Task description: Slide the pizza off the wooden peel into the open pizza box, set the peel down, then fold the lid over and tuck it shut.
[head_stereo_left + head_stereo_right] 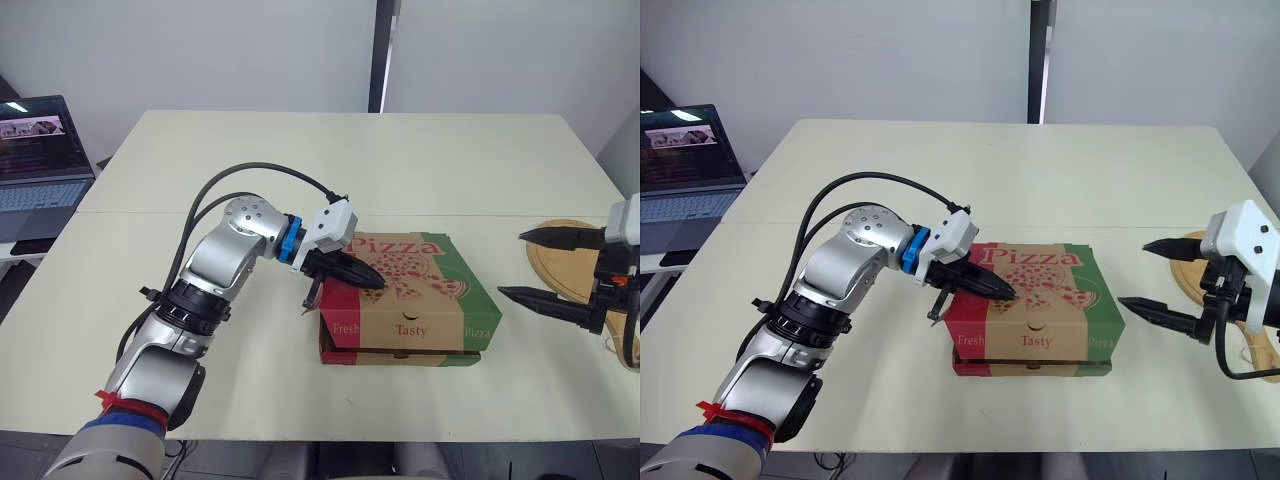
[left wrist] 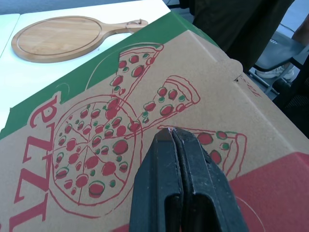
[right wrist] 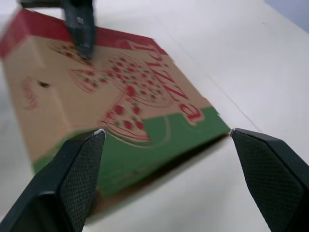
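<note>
The pizza box [image 1: 410, 300] sat not fully shut near the front middle of the desk [image 1: 350, 160], with its printed lid folded over. The left hand [image 1: 376, 283] had its two fingers pressed together, tips on the left part of the lid. The right hand [image 1: 510, 264] hung just right of the box, fingers spread wide and holding nothing. The wooden peel [image 1: 562, 258] lay on the desk behind that hand, near the right edge. A laptop [image 1: 40, 150] stood open beyond the desk's left side.

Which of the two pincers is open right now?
The right pincer, spread wide beside the pizza box. The left pincer is shut, pressed together over that box.
</note>
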{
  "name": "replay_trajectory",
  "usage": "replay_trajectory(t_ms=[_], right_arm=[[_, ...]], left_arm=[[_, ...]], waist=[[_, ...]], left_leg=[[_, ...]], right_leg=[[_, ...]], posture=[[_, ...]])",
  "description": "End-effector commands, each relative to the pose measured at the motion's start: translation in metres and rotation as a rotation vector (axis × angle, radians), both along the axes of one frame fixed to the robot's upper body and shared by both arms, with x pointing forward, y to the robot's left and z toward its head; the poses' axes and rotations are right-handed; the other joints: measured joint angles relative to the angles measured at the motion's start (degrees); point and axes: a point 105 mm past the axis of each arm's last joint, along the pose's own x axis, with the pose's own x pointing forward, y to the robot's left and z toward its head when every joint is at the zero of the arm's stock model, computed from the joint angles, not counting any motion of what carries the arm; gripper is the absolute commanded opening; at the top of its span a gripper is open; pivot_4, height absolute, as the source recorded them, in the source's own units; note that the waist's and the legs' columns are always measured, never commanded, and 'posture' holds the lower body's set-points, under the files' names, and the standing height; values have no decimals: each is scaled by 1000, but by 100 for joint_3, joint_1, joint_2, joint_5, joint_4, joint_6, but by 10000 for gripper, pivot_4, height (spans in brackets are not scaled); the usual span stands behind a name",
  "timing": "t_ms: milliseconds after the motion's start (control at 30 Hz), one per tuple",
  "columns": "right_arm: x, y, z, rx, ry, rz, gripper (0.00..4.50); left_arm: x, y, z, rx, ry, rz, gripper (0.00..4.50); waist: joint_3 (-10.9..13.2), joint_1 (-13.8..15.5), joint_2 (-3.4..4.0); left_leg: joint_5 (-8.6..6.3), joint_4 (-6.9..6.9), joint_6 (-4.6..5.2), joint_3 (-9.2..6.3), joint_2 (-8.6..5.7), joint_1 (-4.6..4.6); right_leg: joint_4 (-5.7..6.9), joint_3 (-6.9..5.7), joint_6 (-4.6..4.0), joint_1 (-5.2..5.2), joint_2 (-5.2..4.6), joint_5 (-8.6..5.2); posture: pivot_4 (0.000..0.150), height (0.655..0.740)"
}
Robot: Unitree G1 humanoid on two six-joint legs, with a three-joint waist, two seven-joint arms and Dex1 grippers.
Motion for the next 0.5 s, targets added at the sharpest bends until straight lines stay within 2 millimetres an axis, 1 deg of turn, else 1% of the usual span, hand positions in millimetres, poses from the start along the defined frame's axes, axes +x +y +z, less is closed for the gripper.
replay_trajectory(t_ms=[33, 100, 267, 400, 500], right_arm=[[-8, 14, 0, -30, -3, 69, 44816], [-9, 17, -3, -30, 8, 84, 44816], [-11, 19, -17, -107, 38, 114, 44816], [-3, 22, -30, -165, -6, 112, 44816], [0, 24, -35, -181, -20, 115, 44816]], left_arm=[[-1, 3, 4, 5, -26, -8, 0], [-1, 4, 5, 6, -27, -6, 0], [-2, 5, 5, 10, -26, -7, 0], [-4, 1, 5, 13, -30, -27, 0], [-8, 0, 3, 33, -38, -59, 0]], waist=[[0, 0, 0], [0, 0, 0], [0, -1, 0], [0, -2, 0], [0, -3, 0]], left_leg=[[0, 0, 0, 0, 0, -1], [0, 0, 0, 1, 0, 0], [0, 0, 0, 0, -1, 0], [0, 1, 0, 1, 0, 0], [0, 1, 0, 1, 0, 0]], right_leg=[[0, 0, 0, 0, 0, 0], [0, 0, 0, 0, 0, 0], [1, 0, 0, 0, 0, 0], [1, -1, 0, -1, 0, 0], [1, 0, 0, -2, 0, 0]], posture=[[1500, 7400], [1500, 7400], [1500, 7400], [1500, 7400], [1500, 7400]])
